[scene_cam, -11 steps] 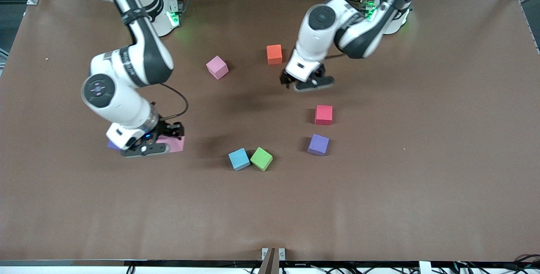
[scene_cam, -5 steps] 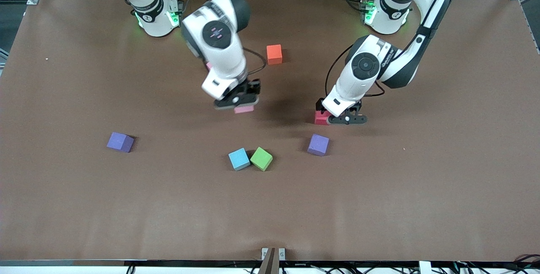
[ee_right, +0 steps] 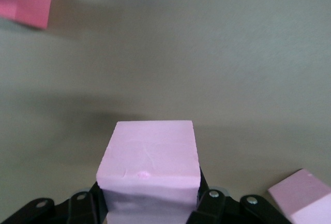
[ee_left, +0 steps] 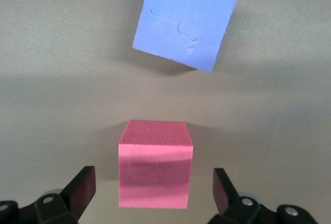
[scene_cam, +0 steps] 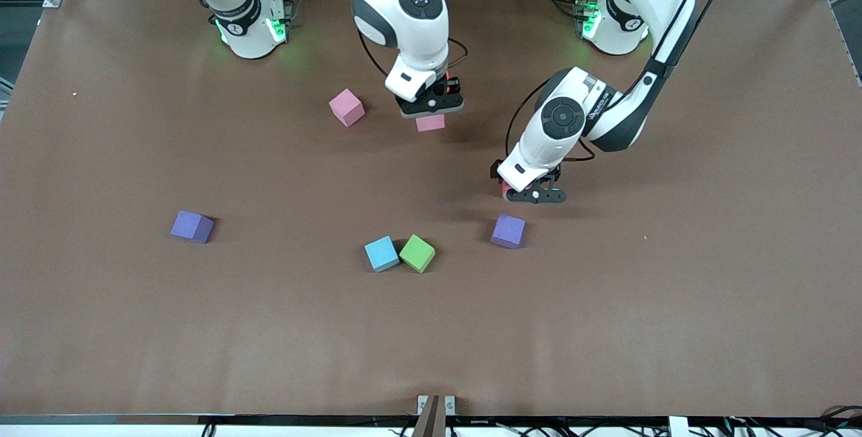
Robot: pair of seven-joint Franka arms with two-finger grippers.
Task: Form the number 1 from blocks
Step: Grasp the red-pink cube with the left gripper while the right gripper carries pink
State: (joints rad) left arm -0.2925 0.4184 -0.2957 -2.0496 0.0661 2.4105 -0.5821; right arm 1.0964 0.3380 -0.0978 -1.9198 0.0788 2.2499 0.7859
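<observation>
Red block [ee_left: 155, 164] sits on the table below the left gripper's [scene_cam: 532, 191] spread, untouching fingers. Right gripper [scene_cam: 431, 106] clamps a pink block [ee_right: 150, 175] in the air.

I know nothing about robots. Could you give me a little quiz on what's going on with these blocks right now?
1. Which colour of block is clamped in the right gripper? A green, B pink, C blue.
2. True or false: the blue block and the green block lie side by side, touching.
3. Fill in: the left gripper is up off the table with its fingers open above the ____ block.

Key
1. B: it is the held pink block, lifted off the table.
2. True.
3. Red: the red block sits below the open fingers.
</observation>
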